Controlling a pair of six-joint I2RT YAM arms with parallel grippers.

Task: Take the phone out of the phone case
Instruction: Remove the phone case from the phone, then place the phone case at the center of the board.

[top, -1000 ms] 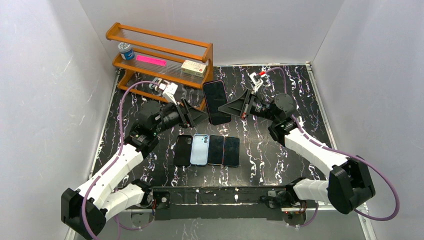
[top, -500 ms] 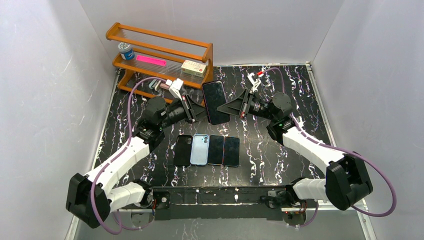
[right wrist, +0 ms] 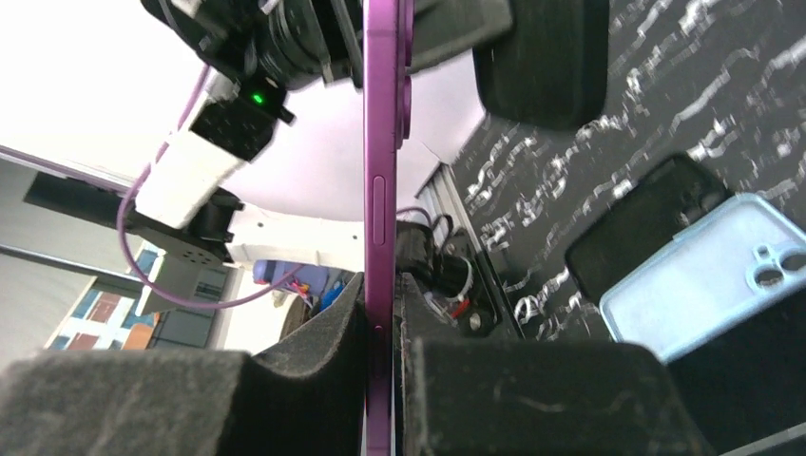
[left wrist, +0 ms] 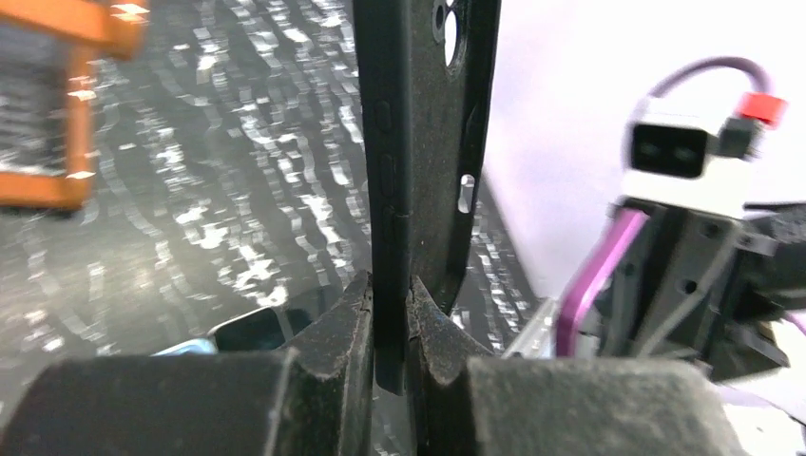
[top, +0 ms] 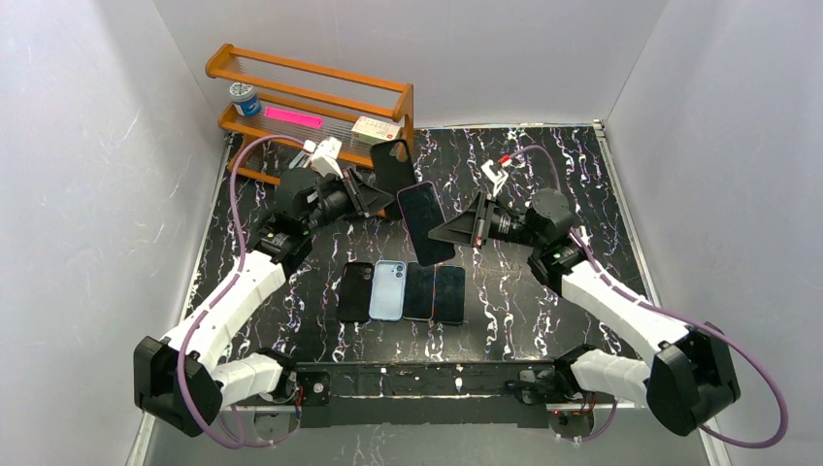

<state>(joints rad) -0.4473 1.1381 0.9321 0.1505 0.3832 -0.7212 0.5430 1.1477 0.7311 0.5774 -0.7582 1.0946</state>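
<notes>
In the top view the black phone case [top: 391, 163] hangs empty above the table's far middle, its camera cut-out showing, with my left gripper [top: 378, 191] shut on its lower edge. Just right of it and nearer, apart from the case, the purple phone [top: 425, 219] tilts with its dark screen up, pinched at its lower right by my right gripper [top: 442, 234]. The left wrist view shows the case's [left wrist: 418, 142] thin wall clamped by the left gripper [left wrist: 390, 306]. In the right wrist view the phone [right wrist: 381, 142] stands edge-on, and the right gripper [right wrist: 382, 296] is shut on it.
Below the grippers a row lies flat on the marbled table [top: 543, 301]: a black case [top: 355, 291], a light blue case [top: 387, 289] and two dark phones [top: 419, 290] [top: 449, 293]. A wooden rack [top: 320, 89] at the back left holds a jar [top: 245, 98], a pink strip [top: 292, 116] and a small box [top: 377, 130].
My left gripper has shut on the case and drawn it up and left, off the phone. The right gripper has carried the bare phone slightly nearer and to the right.
</notes>
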